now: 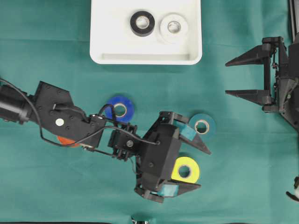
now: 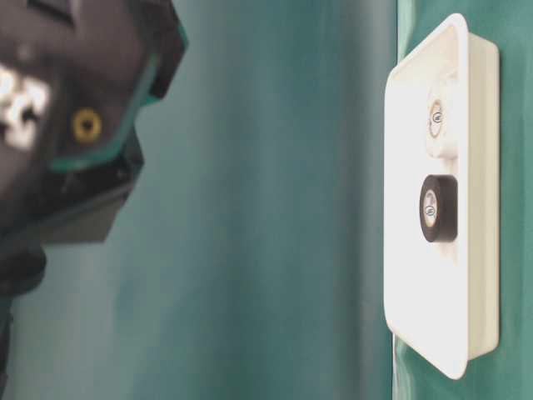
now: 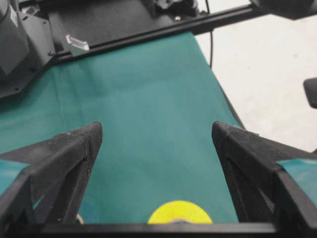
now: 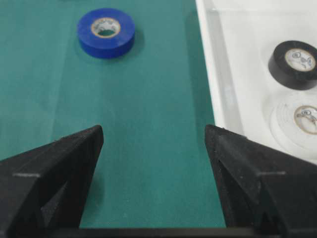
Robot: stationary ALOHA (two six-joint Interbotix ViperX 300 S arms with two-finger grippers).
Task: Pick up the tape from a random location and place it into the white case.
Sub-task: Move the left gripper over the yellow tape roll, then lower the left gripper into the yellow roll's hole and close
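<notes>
The left gripper (image 1: pixel 202 168) stood open high above the yellow tape (image 1: pixel 185 170). The right gripper (image 1: pixel 233 77) was open, empty. The white case (image 1: pixel 105 42) held two rolls.

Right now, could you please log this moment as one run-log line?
left claw: open, high above yellow tape | right claw: open, idle | white case: black tape, white tape inside

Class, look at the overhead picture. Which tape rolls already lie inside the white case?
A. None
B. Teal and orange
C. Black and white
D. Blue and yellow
C: the black roll and the white roll sit side by side in the white case; the other rolls lie on the cloth.
</notes>
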